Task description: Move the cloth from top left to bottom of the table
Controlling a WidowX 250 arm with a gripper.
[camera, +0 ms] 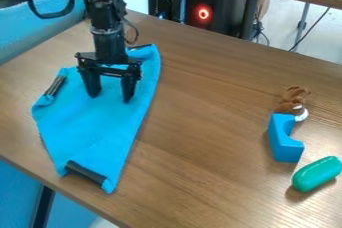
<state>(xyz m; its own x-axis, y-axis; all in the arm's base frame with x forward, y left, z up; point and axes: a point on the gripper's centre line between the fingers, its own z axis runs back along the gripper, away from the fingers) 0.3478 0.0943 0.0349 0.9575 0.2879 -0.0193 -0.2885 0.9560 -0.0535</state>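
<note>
**Green toy in front, pincer spread over the blue cloth**

Nearest the camera, at the right of the bench (200,187), lies a smooth green toy (317,174) on its side. The cloth (100,129) lies long and loosely flat down the left side, its near end close to the bench's edge. The pincer (110,99) hangs down over its far half, fingers (128,88) apart on blue fabric, gripping nothing; whether the tips touch, I cannot tell. It seems set there to pinch that far part and draw it towards the bottom. One dark strip (85,172) crosses the near corner and another (55,86) sits at the left side, perhaps there to weigh or stiffen the cloth; they could drag or make it fold unevenly.

Behind the green toy stand a notched blue block (284,144) and, beside it, a brown-and-white toy (293,103). All three are well apart from the cloth, so they matter mainly if it swings right. The near edge looks the likelier trouble: a long pull could leave fabric overhanging.
</note>
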